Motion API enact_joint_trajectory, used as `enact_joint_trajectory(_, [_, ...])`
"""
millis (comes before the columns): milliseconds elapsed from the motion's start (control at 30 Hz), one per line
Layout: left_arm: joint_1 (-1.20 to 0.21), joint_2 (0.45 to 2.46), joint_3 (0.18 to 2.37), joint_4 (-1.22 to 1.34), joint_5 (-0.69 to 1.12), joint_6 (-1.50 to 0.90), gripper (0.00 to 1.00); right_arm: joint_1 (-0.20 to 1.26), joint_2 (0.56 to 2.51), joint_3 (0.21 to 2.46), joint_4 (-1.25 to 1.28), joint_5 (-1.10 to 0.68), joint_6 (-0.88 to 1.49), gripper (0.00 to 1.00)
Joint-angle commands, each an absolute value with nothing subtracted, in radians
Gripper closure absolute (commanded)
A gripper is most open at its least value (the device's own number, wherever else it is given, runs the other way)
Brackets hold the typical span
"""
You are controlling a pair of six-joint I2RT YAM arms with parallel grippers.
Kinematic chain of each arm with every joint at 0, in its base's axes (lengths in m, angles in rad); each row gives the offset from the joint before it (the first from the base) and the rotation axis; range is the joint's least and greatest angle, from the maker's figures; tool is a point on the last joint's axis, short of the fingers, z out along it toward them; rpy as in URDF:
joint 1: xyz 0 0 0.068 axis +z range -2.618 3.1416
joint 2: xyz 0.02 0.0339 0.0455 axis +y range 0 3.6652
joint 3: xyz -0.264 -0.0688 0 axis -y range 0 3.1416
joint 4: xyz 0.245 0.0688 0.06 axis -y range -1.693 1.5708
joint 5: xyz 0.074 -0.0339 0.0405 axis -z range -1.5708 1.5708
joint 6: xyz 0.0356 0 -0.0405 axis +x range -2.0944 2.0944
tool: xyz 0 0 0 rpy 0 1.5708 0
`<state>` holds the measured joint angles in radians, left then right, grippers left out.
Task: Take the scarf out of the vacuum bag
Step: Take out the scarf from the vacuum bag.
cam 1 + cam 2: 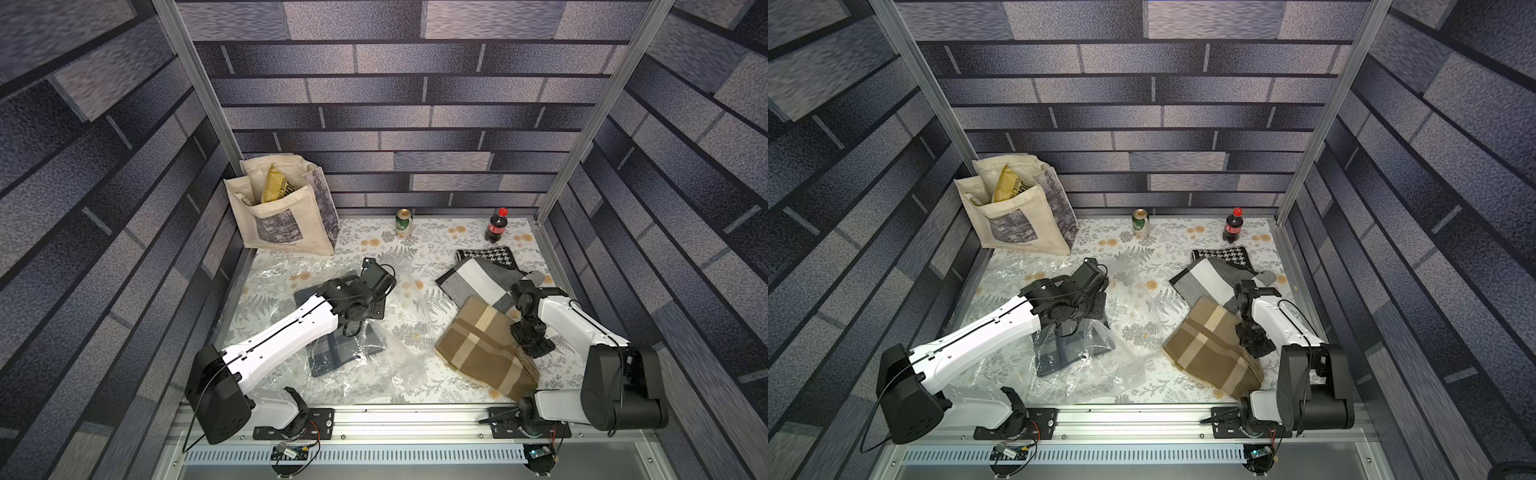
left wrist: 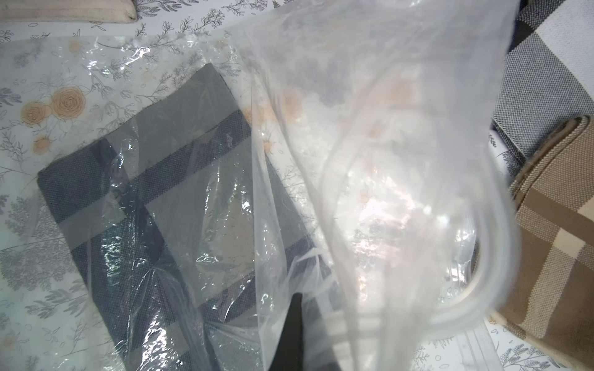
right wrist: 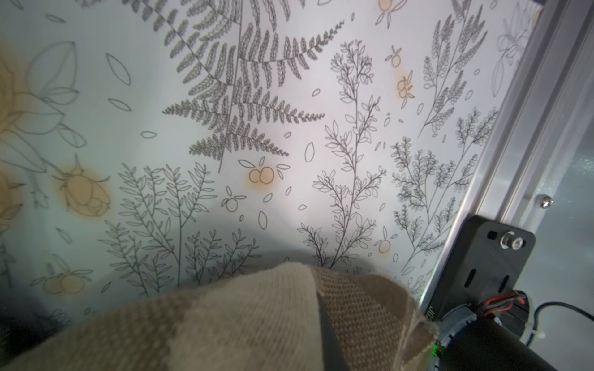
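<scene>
Surface (image 1: 432, 245) carries crumpled vacuum bag (image 1: 386, 374); dark plaid scarf (image 2: 180, 180) lies inside it, just beside left fingers (image 2: 291, 327), which are closed on bag film, a grip only the left wrist view shows; right fingers (image 3: 329, 331) pinch brown scarf (image 1: 478, 353).

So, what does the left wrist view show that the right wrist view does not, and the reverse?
Only the left wrist view: the vacuum bag, crinkled and partly raised close to the lens, the dark scarf inside it, a grey scarf and a corner of the tote.
Only the right wrist view: the metal rail at the table's edge and a black bracket, with wires nearby.
Both: the brown scarf and the floral table cover.
</scene>
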<state>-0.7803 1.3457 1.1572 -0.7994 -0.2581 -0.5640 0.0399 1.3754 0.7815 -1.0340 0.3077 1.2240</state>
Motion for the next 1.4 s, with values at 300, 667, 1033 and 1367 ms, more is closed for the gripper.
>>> enact_joint_trajectory(300, [-0.784, 1.359, 1.2, -0.796, -0.255, -0.545, 1.0, -0.024, 1.474, 0.881, -0.872, 0.356, 1.225, 1.0])
enact_joint_trajectory(667, [-0.792, 1.362, 1.204, -0.803, -0.25, -0.546, 1.0, -0.073, 1.661, 1.028, -0.826, 0.284, 1.228, 1.0])
enact_joint_trajectory(1033, [-0.819, 1.364, 1.216, -0.806, -0.269, -0.559, 1.0, -0.146, 1.657, 1.085, -0.868, 0.228, 1.069, 1.0])
enact_joint_trajectory(1367, [-0.828, 1.379, 1.242, -0.813, -0.278, -0.557, 1.0, -0.144, 1.553, 0.991, -0.853, 0.075, 0.83, 0.75])
